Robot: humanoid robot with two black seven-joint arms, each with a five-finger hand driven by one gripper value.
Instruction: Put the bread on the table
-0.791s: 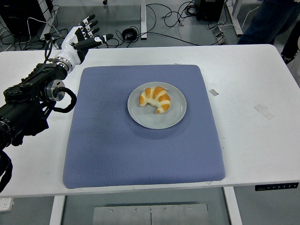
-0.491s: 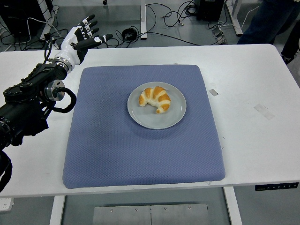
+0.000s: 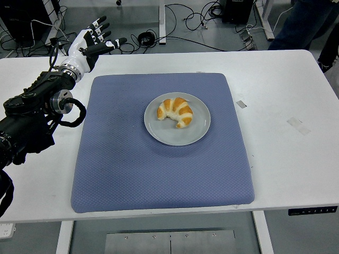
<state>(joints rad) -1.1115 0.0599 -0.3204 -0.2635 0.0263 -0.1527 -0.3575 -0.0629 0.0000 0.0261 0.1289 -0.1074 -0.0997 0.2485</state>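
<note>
A golden croissant (image 3: 176, 111) lies on a grey round plate (image 3: 177, 136) in the middle of a blue mat (image 3: 159, 174) on the white table (image 3: 286, 153). My left hand (image 3: 95, 40) is at the far left corner of the table, well away from the plate, with its fingers spread and holding nothing. Its black arm (image 3: 34, 114) comes in along the left edge. My right arm is out of view.
Bits of tape (image 3: 298, 125) lie on the table right of the mat. Cables (image 3: 196, 21) run over the floor behind the table. A person's legs (image 3: 304, 24) stand at the top right.
</note>
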